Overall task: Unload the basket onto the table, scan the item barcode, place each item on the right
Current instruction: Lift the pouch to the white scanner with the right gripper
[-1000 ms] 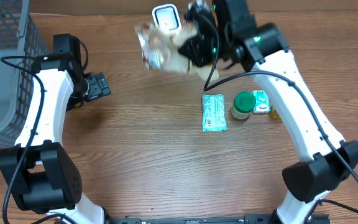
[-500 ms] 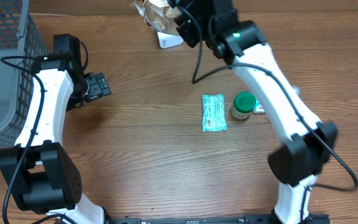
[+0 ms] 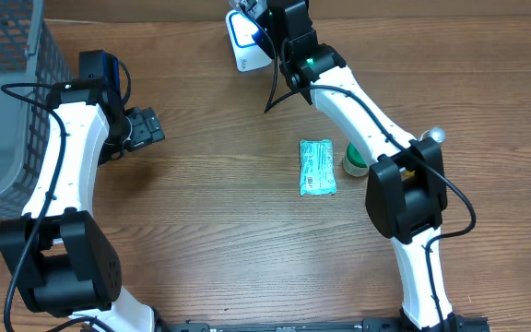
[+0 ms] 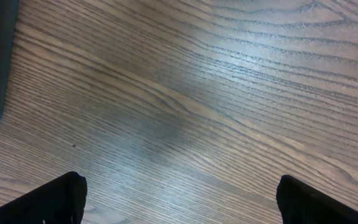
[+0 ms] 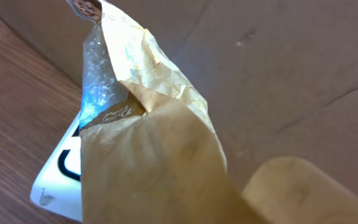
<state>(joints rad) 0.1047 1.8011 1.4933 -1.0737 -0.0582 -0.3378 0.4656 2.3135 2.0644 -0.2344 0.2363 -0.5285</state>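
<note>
So the crinkly tan packet point(image 5: 154, 155) with a clear patch is pinched in the right hand point(image 3: 264, 17), just over the white scanner point(image 3: 243, 51) at the far edge of the tabletop point(image 3: 210, 231); left hand point(image 3: 146, 126) spread wide

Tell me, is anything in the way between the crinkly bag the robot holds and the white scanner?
No, nothing I can see. The right gripper holds the tan bag right by the white scanner. The teal packet and the green-lidded jar lie well away from both.
</note>
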